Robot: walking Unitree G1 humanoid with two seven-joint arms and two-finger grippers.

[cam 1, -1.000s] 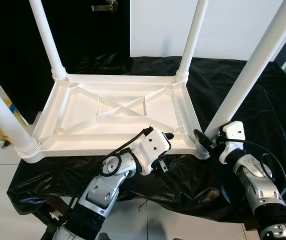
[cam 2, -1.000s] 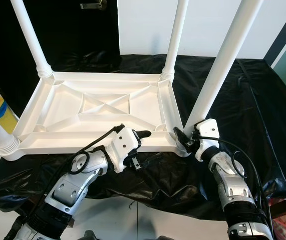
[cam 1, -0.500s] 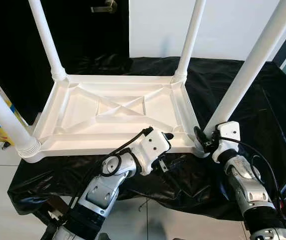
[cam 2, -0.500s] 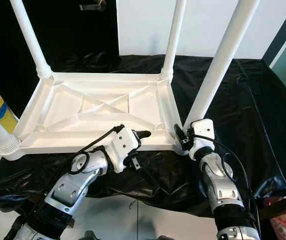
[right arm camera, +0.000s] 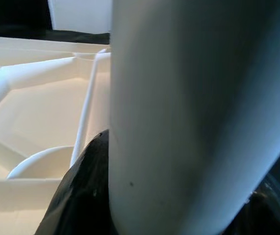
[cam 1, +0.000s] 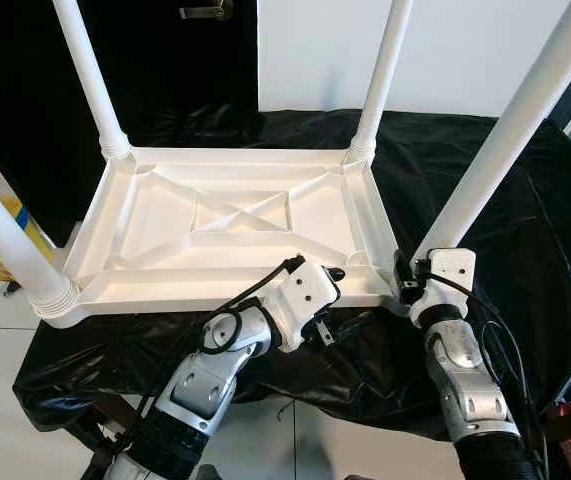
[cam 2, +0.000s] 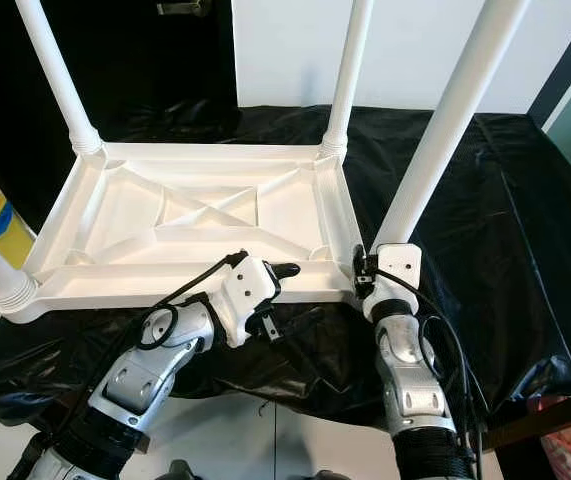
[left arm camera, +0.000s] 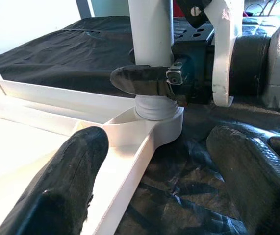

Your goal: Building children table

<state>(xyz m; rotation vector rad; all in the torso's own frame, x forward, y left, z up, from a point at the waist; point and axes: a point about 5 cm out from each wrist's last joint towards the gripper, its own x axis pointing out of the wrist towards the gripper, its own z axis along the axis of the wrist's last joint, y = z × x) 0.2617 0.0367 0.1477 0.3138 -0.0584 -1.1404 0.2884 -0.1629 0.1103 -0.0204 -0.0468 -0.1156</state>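
Upturned white plastic children's table (cam 1: 235, 225), ribbed underside facing up, lying on a work surface draped in crinkled black plastic sheeting (cam 1: 485, 180), with four round white legs standing upward from its corner sockets. Near-right leg (cam 1: 505, 130), a thick white tube, rises from the corner nearest the right arm; far-right leg (cam 1: 380, 80), far-left leg (cam 1: 90, 80) and near-left leg (cam 1: 5, 240) occupy the remaining corners. Right gripper (cam 2: 362, 268) sits at the base of the near-right leg, its black fingers (left arm camera: 144, 80) clamped around the tube just above the ribbed collar, as the left wrist view confirms; in the right wrist view the white tube lies pressed between the dark pads. Left gripper (cam 1: 333, 305) reaches to the table's near long edge, just beside that same corner, with its jaws spread wide: one finger (left arm camera: 66, 186) lies over the white rim, the other (left arm camera: 252, 171) over the black sheeting, gripping nothing. Behind the table stand a white wall (cam 1: 465, 50) and a dark door (cam 1: 175, 60).
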